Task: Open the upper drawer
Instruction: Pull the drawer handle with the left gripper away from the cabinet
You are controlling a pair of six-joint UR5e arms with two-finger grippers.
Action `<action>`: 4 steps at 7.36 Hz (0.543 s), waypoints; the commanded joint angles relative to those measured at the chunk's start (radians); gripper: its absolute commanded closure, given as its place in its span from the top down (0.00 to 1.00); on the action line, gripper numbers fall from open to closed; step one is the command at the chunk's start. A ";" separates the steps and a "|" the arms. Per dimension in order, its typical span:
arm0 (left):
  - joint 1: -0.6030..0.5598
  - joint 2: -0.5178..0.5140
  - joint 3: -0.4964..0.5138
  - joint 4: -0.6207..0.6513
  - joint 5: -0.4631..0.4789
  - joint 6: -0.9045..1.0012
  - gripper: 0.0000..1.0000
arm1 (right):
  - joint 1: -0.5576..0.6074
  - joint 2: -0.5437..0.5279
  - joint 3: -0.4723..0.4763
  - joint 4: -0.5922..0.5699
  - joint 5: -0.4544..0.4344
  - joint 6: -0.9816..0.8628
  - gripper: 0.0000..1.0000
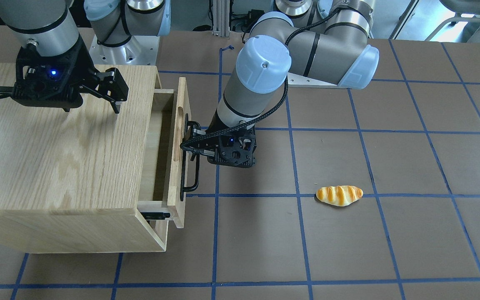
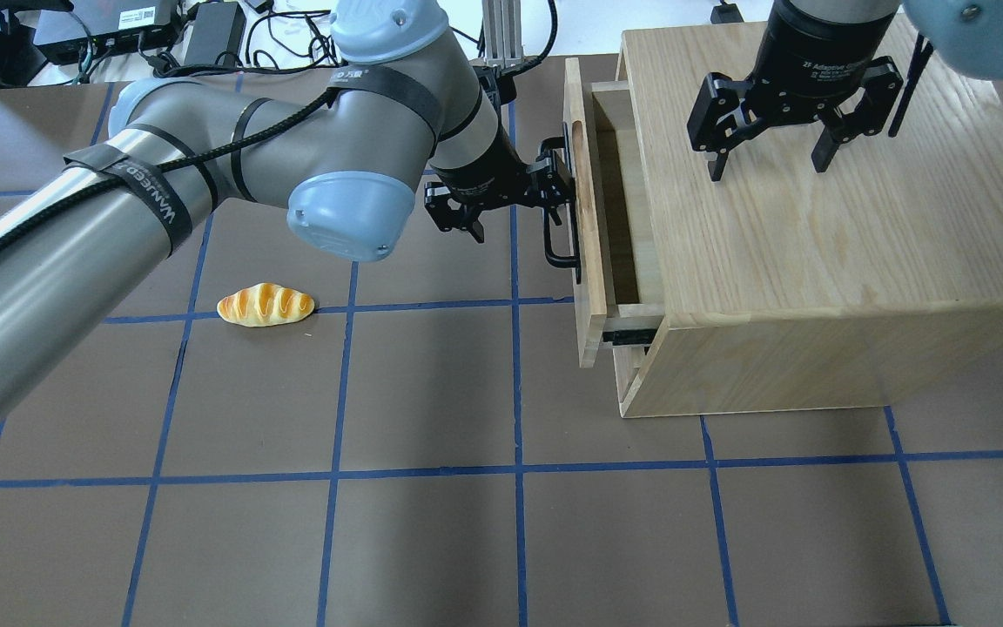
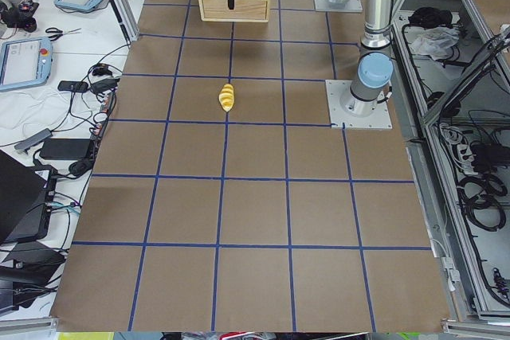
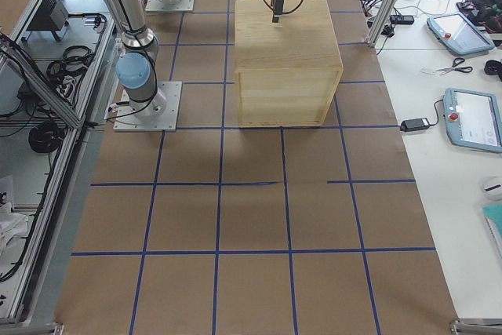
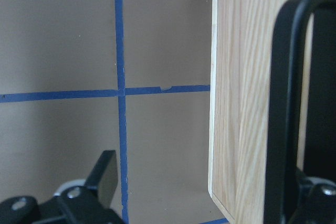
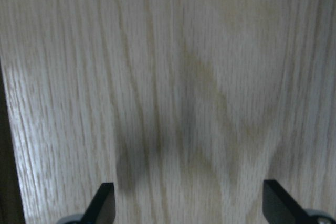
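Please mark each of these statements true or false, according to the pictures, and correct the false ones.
1. The upper drawer is fully shut. False: the upper drawer stands partly pulled out of the cabinet.
2. The left gripper is at the drawer's black handle. True: the left gripper is open, with the handle beside one finger.
3. The right gripper holds the bread roll. False: the right gripper holds nothing and is over the cabinet top; the bread roll lies on the table.
4. The right gripper is open. True.
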 commanded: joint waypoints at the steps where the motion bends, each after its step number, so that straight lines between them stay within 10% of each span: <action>1: 0.031 0.018 -0.001 -0.027 -0.005 0.036 1.00 | 0.001 0.000 0.000 0.000 0.000 0.001 1.00; 4: 0.043 0.026 -0.001 -0.036 -0.006 0.039 1.00 | 0.001 0.000 0.000 0.000 0.000 0.000 1.00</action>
